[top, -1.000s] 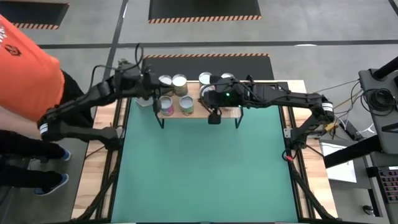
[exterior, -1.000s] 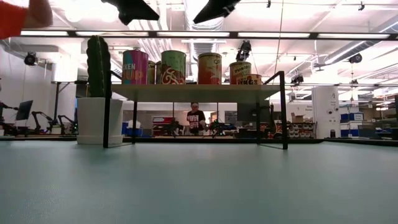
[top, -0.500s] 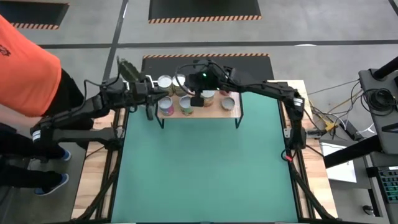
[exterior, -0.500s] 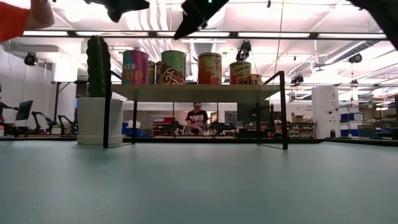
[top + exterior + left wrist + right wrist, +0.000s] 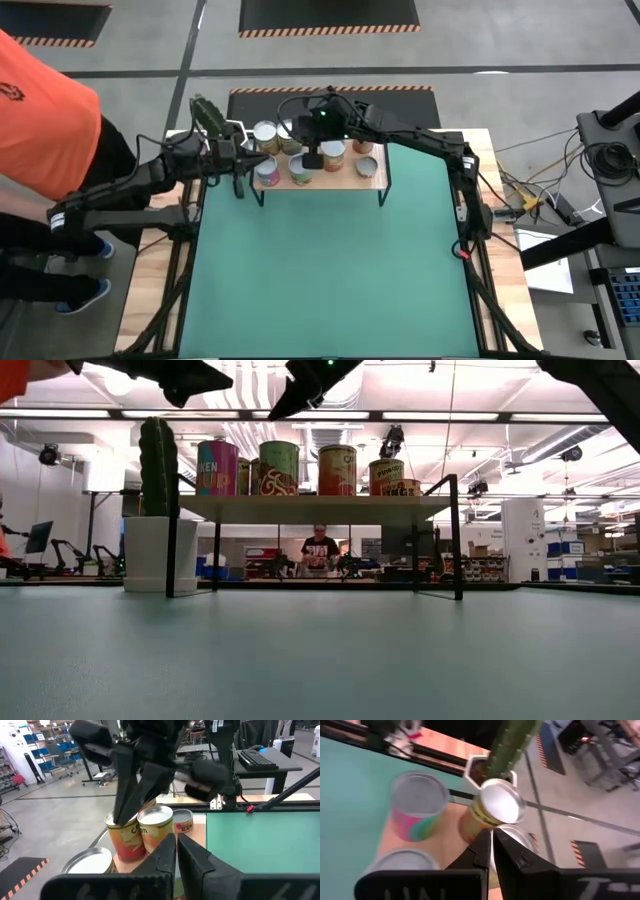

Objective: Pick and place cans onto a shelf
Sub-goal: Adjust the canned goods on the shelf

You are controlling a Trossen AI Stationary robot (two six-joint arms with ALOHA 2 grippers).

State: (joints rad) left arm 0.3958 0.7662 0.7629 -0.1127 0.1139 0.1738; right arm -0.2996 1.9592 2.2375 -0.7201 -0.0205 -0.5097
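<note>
Several cans [image 5: 268, 172] [image 5: 279, 468] stand upright on the light-wood shelf [image 5: 346, 181] [image 5: 315, 508] at the table's far edge. My right gripper [image 5: 312, 159] [image 5: 491, 846] hangs shut over the shelf's left half, slanting down above the cans' silver tops [image 5: 499, 806] and touching none of them. My left gripper [image 5: 238, 183] [image 5: 176, 851] is shut and holds nothing. It hovers just off the shelf's left end, pointing roughly level toward the cans [image 5: 156, 826].
A cactus in a white pot [image 5: 208, 118] [image 5: 158, 550] stands beside the shelf's left end, close to my left arm. A person in an orange shirt [image 5: 40, 110] is at the table's left side. The green mat [image 5: 330, 270] lies in front of the shelf.
My right gripper has swung from over the shelf's right half toward the table's left and far edge, and is now above the left cans. My left gripper has drawn back toward the near edge and sunk a little. Both stayed shut, and the cans have not moved.
</note>
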